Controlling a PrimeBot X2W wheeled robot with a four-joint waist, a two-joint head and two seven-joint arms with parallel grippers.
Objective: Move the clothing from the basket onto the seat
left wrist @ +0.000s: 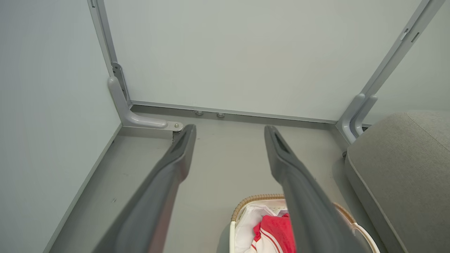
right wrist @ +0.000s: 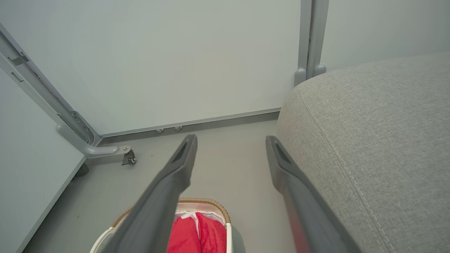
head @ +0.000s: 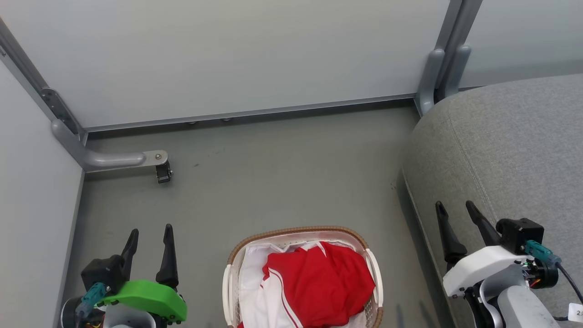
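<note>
Left gripper (head: 150, 231) hovering over smooth grey floor (head: 273, 173), long dark fingers standing apart, gripping nothing. Oval perforated white basket (head: 291, 231) with woven brown rim sitting mid-floor, holding crumpled soft red clothing (head: 319, 282) on white liner (head: 250, 278). Right gripper (head: 454, 205) spreading wide too, empty, hanging beside rounded grey fabric seat (head: 514, 150).

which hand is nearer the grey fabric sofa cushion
Right. The right hand is at the grey sofa cushion edge; the left hand is past the oval white plastic basket.
</note>
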